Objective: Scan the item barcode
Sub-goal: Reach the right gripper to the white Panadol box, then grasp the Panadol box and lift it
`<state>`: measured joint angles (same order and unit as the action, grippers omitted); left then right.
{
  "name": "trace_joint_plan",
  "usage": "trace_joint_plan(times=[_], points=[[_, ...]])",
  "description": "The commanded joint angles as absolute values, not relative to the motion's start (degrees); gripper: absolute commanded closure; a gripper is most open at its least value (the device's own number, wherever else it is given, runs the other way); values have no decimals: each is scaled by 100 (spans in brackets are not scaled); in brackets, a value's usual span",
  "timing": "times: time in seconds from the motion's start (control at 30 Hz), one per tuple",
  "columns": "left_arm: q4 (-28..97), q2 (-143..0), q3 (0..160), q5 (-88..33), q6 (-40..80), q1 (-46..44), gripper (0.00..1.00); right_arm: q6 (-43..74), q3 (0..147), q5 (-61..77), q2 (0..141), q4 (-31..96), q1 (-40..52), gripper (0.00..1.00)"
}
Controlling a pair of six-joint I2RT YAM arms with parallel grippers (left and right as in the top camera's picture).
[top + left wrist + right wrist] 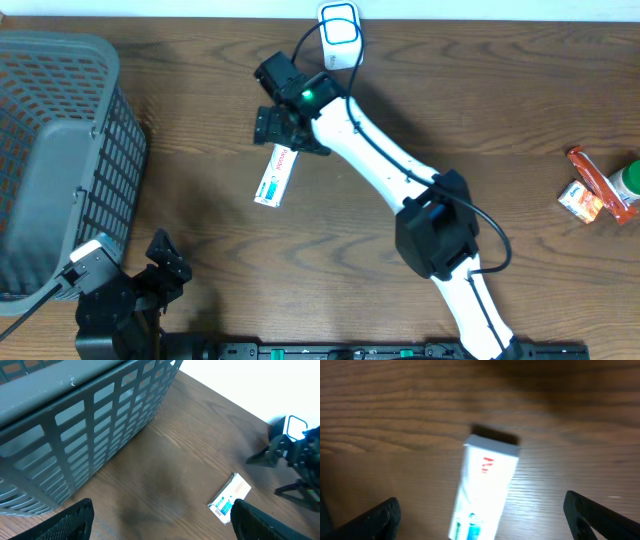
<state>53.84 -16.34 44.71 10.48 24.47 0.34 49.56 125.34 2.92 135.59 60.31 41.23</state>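
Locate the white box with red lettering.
In the overhead view the white box lies flat on the table, just below the open right gripper, right of the grey basket.

basket (60,150): left side of table (200,90)
box (277,176): on table, centre, right of basket
scanner (340,35): far edge, behind box
packets (595,190): right edge

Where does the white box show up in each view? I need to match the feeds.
Overhead: white box lies centre-left, just below the right tool.
Left wrist: white box at lower right, away from the grey basket.
Right wrist: white box at centre, running off the bottom edge.
Shared landmark: the wood table in all three.
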Motion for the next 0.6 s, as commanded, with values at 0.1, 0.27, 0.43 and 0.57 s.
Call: trace_joint_plan(times=[0.1, 0.27, 0.43, 0.57], points=[[5400, -1610, 4499, 1079, 2497, 62, 12, 5459, 12676, 303, 13876, 5996, 4189, 1], [5400, -1610, 4499, 1081, 2497, 62, 12, 5570, 12676, 307, 14059, 6003, 4195, 1], [5400, -1610, 4499, 1079, 2497, 62, 12, 5570, 12676, 309, 14254, 6003, 4206, 1], [5400, -1610, 4499, 1079, 2497, 62, 12, 5568, 12676, 307, 14414, 6023, 4215, 1]])
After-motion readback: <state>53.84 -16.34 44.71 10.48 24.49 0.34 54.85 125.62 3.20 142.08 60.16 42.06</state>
